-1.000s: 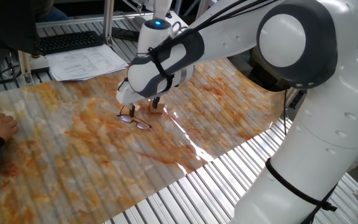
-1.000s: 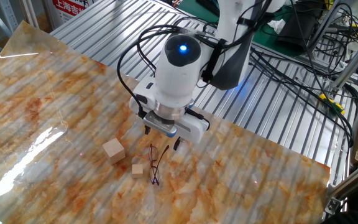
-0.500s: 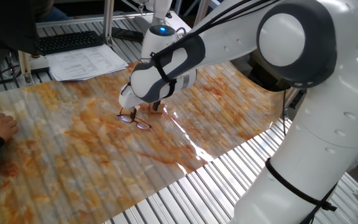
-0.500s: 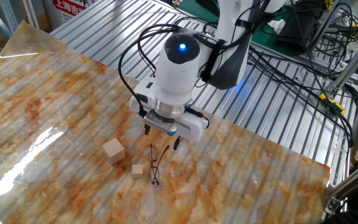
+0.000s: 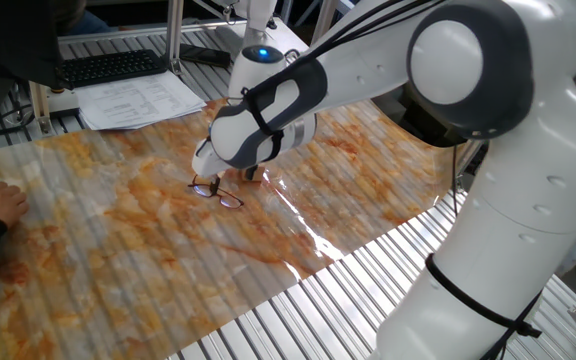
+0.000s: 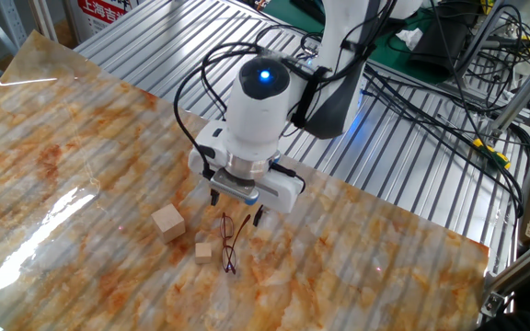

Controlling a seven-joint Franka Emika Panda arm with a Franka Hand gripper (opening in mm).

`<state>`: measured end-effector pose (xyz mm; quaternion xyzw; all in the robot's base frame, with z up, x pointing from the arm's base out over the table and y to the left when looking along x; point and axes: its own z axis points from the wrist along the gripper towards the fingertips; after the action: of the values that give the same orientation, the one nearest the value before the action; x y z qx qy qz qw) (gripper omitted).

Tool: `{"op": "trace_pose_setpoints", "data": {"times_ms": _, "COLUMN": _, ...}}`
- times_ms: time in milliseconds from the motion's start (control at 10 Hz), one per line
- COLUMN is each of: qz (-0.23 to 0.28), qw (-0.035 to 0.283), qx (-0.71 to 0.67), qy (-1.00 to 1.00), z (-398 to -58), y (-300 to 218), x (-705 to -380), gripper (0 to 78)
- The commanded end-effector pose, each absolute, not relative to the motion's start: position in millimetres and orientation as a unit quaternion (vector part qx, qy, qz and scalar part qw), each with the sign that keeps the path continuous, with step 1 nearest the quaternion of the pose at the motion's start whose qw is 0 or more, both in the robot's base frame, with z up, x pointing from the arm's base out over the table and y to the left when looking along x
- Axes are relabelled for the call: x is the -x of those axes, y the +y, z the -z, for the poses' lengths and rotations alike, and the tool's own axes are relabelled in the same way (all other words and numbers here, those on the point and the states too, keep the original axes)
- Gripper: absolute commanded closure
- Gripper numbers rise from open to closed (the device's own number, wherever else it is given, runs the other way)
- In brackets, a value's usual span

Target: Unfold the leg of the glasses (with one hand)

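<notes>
Dark wire glasses (image 6: 229,242) flat on counter (image 6: 81,147) just below gripper (image 6: 236,208); gripper fingers spread, empty, above leg (image 6: 224,241).

The surface (image 6: 81,165) is covered with a glossy sheet patterned in orange, tan and grey marbling, ridged in stripes, with glare on it. Two tan wooden cubes sit on it close together: the larger cube (image 6: 167,222) and, just beside it, the smaller cube (image 6: 204,249). Beyond the far edge of the sheet lies a ribbed metal bench top (image 5: 368,300). On that bench past one corner of the surface rest a black keyboard (image 5: 108,66) and a printed paper sheet (image 5: 143,98). Dark cables (image 6: 440,101) trail over the metal on the opposite side.
</notes>
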<state>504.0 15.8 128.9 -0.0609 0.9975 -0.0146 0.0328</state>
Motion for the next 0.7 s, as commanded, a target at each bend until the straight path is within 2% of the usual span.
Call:
{"op": "trace_pose_setpoints", "data": {"times_ms": 100, "qz": 0.009, "qw": 0.041, "qx": 0.088, "qy": 0.995, "z": -115.6, "y": 11.3, "x": -511.3, "gripper": 0.1}}
{"op": "trace_pose_setpoints", "data": {"times_ms": 700, "qz": 0.010, "qw": 0.043, "qx": 0.118, "qy": 0.992, "z": -108.0, "y": 11.9, "x": -513.4, "gripper": 0.1}}
